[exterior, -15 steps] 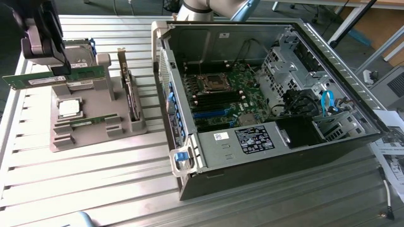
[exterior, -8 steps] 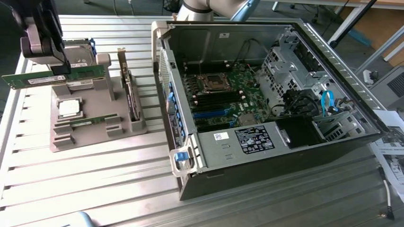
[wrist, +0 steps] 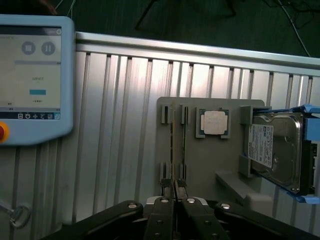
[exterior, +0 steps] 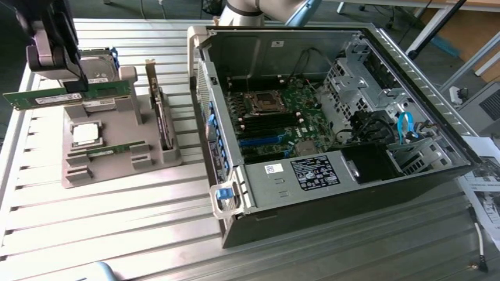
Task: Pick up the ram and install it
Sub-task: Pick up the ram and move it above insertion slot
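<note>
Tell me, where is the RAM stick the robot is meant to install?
In the exterior view's upper left, the RAM stick is pinched in the pincer above the grey parts holder, left of the open computer case.

Thin green ram (exterior: 47,98), level and on edge, clamped mid-length in gripper (exterior: 74,88), ends sticking out both sides.

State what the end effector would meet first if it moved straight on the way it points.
Probably the grey parts holder, beneath the end effector and the ram it grips; depth is unclear.
</note>
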